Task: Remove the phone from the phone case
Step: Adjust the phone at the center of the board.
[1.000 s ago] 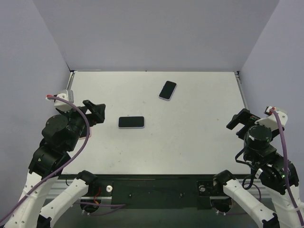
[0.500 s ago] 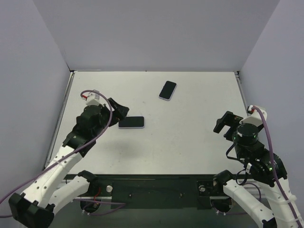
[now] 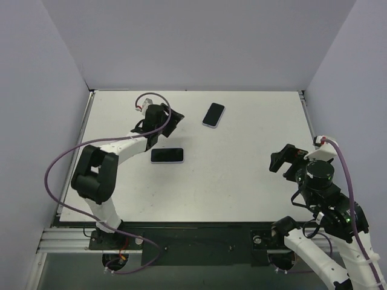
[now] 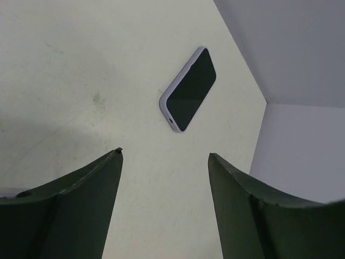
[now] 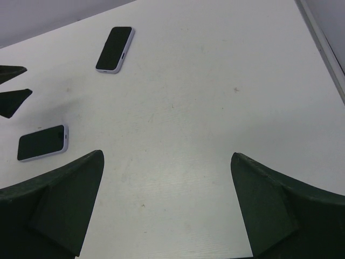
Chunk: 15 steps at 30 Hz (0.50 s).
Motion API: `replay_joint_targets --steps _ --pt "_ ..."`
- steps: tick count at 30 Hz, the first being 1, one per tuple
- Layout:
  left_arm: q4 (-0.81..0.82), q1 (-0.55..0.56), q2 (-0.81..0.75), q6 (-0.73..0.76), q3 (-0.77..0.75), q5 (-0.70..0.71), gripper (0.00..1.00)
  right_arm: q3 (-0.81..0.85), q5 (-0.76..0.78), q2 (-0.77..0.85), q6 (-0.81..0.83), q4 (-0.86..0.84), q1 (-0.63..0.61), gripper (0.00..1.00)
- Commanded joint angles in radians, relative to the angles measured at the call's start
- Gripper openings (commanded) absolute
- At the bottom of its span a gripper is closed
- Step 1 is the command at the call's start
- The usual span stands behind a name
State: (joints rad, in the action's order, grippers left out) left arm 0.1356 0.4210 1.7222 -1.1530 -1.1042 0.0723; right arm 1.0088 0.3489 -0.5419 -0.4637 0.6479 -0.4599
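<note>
Top external view is showing the left gripper hovering over the table, fingers spread wide and gripping nothing. A first cased phone is lying flat (screen up) just beside those fingertips, towards the arm bases. A second cased phone is lying ahead of them, beyond the gap. The right gripper is hanging well apart from both, likewise parted wide and empty.

Bright, even overhead light washes the white table; shadows there are soft and faint. In both wrist views the near fingers look dark and slightly blurred.
</note>
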Motion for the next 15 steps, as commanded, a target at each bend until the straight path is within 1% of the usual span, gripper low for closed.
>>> replay_joint_targets --steps 1,2,3,6,8,12,13,15 --pt "0.102 -0.021 0.184 -0.158 -0.135 -0.011 0.72 0.039 0.031 0.026 0.034 0.012 -0.006 0.98" --pt "0.099 -0.022 0.210 -0.189 -0.163 -0.014 0.69 0.048 0.036 0.033 0.040 0.019 -0.006 0.98" --pt "0.090 -0.022 0.258 -0.207 -0.172 -0.011 0.68 0.054 0.045 0.036 0.046 0.021 -0.006 0.98" --pt "0.090 -0.010 0.306 -0.254 -0.177 0.001 0.64 0.077 0.047 0.046 0.054 0.042 -0.006 0.98" --pt "0.079 0.008 0.304 -0.234 -0.174 0.021 0.62 0.077 0.048 0.056 0.059 0.047 -0.006 0.98" --pt "-0.030 0.041 0.292 -0.183 -0.172 0.041 0.59 0.070 0.053 0.071 0.056 0.059 -0.006 0.98" --pt "-0.063 0.047 0.286 -0.179 -0.157 0.053 0.59 0.067 0.056 0.077 0.056 0.061 -0.006 0.98" --pt "-0.080 0.056 0.264 -0.157 -0.119 0.057 0.59 0.057 0.061 0.089 0.050 0.062 -0.006 0.98"
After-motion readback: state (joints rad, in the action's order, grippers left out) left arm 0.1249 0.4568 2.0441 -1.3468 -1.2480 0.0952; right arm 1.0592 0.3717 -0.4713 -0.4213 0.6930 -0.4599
